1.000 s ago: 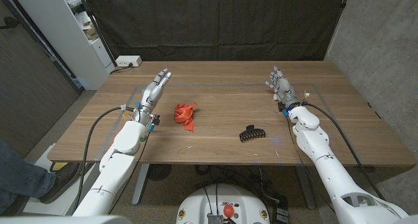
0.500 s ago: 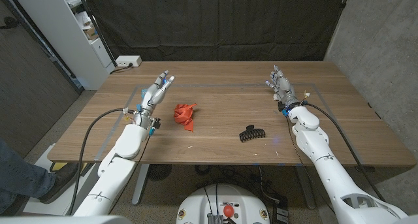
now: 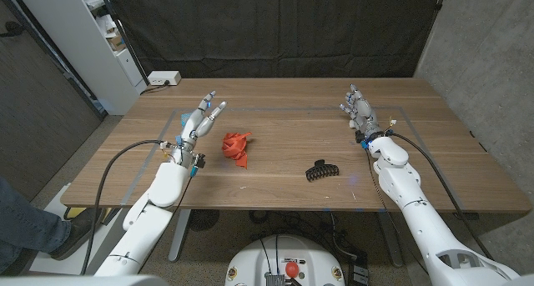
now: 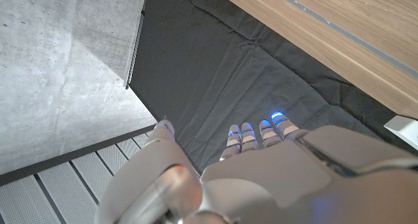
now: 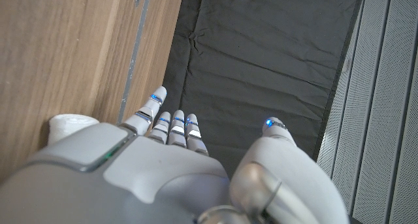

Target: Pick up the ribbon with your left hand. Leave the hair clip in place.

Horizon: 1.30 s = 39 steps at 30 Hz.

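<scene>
Head view: left hand (image 3: 198, 119) released, fingers spread, holding nothing, just beside the red ribbon (image 3: 236, 146), apart from it. Approach step by the look of it; next, swing inward, close on the ribbon, avoiding the hair clip (image 3: 320, 170) well beyond.

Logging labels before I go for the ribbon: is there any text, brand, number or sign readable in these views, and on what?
None can be read.
Items on the white shelf at the table's far left corner: too small and blurred to tell whether they carry print.
Ribbon, hair clip, white power strip, left hand and right hand: no visible markings.
</scene>
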{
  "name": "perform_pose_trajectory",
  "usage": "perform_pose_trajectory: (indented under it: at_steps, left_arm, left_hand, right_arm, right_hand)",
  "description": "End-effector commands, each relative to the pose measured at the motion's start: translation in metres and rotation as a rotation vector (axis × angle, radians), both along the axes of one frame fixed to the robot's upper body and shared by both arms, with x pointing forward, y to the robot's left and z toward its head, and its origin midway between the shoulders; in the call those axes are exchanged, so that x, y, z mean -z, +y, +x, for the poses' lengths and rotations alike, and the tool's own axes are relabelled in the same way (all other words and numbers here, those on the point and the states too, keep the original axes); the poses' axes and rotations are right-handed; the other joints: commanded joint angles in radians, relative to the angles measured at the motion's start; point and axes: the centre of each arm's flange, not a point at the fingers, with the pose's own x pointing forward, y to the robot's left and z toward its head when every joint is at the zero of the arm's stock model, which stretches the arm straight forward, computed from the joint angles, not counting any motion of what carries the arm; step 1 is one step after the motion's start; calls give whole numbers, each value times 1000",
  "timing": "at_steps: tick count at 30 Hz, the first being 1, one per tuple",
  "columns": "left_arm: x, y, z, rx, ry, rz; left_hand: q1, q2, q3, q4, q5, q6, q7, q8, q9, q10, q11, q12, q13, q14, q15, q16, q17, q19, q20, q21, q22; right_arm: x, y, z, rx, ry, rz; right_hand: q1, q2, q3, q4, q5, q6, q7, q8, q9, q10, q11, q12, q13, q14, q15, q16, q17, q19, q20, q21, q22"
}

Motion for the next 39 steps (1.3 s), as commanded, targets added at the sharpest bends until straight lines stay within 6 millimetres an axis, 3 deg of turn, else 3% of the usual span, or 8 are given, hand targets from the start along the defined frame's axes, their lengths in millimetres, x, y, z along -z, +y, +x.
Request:
perform_pose_trajectory:
  at_steps: [1,39]
  left_arm:
    - [-1,-5,-10,-100,-33,77]
    - [-10,-22,-29,-359,-4,364]
  left_hand:
    - [16,1,3,-11,-4,1,-4,4,5,3,-1,-3,0,6,0,1,1,-116,3,-4,5]
    - [52,8,16,-43,-7,26,-10,9,6,22,-1,-1,0,35,-2,6,1,-102,18,-22,6]
  right_arm:
    - [-1,0,0,-4,-7,6]
    - [3,-2,7,-6,1,30]
  right_hand:
    - [0,8,1,-3,5,13,2,6,-1,9,4,-7,2,6,0,5,3,9,0,-4,6]
    - [2,11,-1,-7,5,19,-2,5,-1,15,3,-17,3,11,1,5,-1,17,4,-19,6]
